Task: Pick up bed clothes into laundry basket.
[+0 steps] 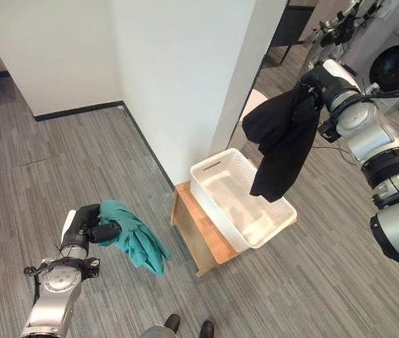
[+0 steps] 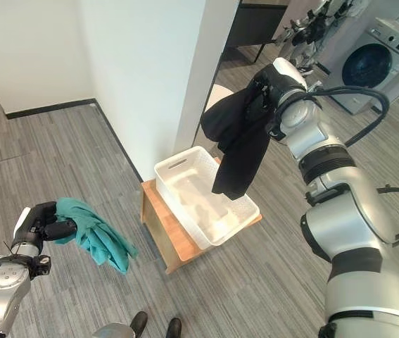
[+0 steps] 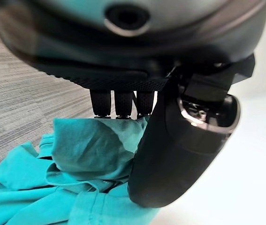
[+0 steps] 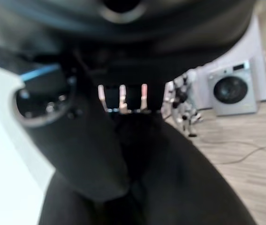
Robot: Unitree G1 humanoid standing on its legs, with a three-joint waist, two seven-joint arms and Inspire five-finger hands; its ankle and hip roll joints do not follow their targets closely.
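A black garment is held clamped in the right robot hand above the empty white laundry basket, a teal garment is gripped by the left robot hand; nothing is deposited yet.

A robotics test room staged as a home laundry corner: a washing machine and another humanoid robot stand beyond the right hand, on grey plank flooring.
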